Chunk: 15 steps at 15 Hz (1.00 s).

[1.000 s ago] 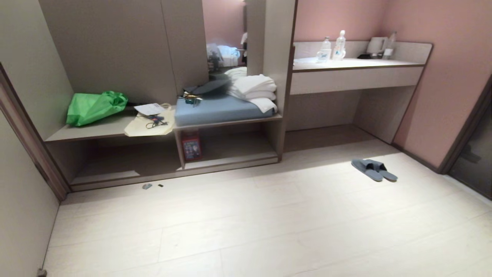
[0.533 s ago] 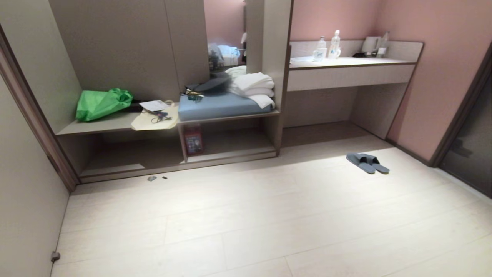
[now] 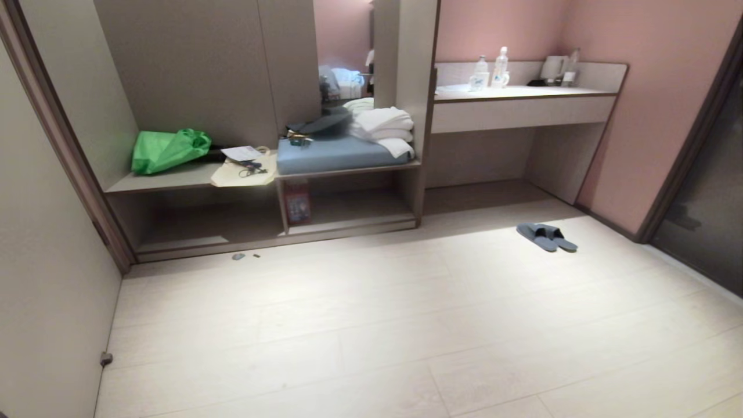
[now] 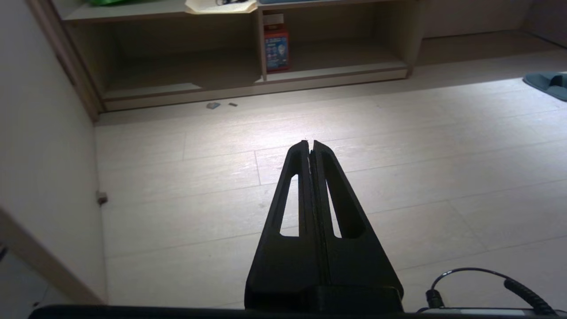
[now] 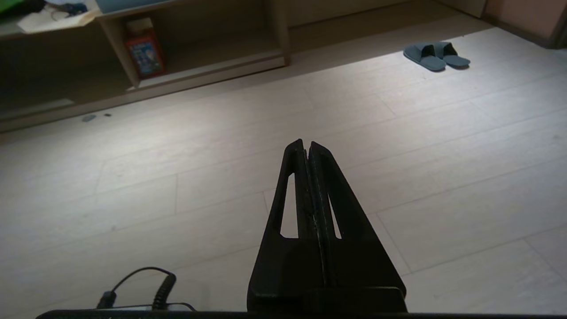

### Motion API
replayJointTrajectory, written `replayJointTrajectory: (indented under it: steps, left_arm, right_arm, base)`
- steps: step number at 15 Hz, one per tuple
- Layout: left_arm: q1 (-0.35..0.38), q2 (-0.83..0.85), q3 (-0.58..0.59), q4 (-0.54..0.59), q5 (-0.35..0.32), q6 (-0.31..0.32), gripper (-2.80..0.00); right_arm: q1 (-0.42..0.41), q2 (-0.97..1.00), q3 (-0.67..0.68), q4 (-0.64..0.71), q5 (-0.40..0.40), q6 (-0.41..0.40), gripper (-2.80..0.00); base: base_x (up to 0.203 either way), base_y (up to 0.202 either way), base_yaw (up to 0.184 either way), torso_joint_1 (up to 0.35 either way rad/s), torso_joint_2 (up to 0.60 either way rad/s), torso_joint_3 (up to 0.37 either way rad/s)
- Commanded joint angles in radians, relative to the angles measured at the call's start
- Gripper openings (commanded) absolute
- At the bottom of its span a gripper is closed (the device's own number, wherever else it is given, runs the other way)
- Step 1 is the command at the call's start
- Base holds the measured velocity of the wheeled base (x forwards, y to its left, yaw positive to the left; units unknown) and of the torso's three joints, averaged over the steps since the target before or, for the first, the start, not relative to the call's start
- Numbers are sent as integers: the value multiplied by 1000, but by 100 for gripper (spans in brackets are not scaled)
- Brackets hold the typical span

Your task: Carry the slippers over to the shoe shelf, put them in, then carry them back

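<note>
Left claw (image 4: pixel 310 142), right claw (image 5: pixel 306 143) closed, empty.

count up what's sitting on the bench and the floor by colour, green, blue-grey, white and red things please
Green: 1, bag
Blue-grey: 3, two slippers, cushion
White: 2, towel stack, paper sheet
Red: 1, box in the shelf
Total: 7

The floor (image 3: pixel 406 325) is pale wood-look plank, smooth with a soft sheen. The slippers (image 3: pixel 547 237) look like soft matt blue-grey cloth. The shoe shelf (image 3: pixel 354 212) is matt grey-brown wood. Both tools, left (image 4: pixel 311 144) and right (image 5: pixel 306 144), are matt black plastic.
</note>
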Motion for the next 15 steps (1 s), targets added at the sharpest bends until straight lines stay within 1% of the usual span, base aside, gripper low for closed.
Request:
replayJointTrajectory:
  steps: [1, 6, 7, 15]
  left_arm:
    - [0, -1, 0, 0, 1, 0, -280]
    - [0, -1, 0, 0, 1, 0, -280]
    - [0, -1, 0, 1, 1, 0, -280]
    - [0, -1, 0, 1, 1, 0, -280]
  right_arm:
    - [-2, 0, 2, 1, 0, 1, -280]
    - [-2, -2, 2, 1, 0, 1, -280]
    - [-2, -1, 2, 1, 0, 0, -280]
    - [-2, 0, 2, 1, 0, 2, -280]
  base:
    - [-212, 0, 4, -5, 4, 4]
    - [-192, 0, 1, 2, 2, 2]
    - [-117, 0, 5, -3, 1, 2]
    - [0, 0, 0, 0, 0, 0]
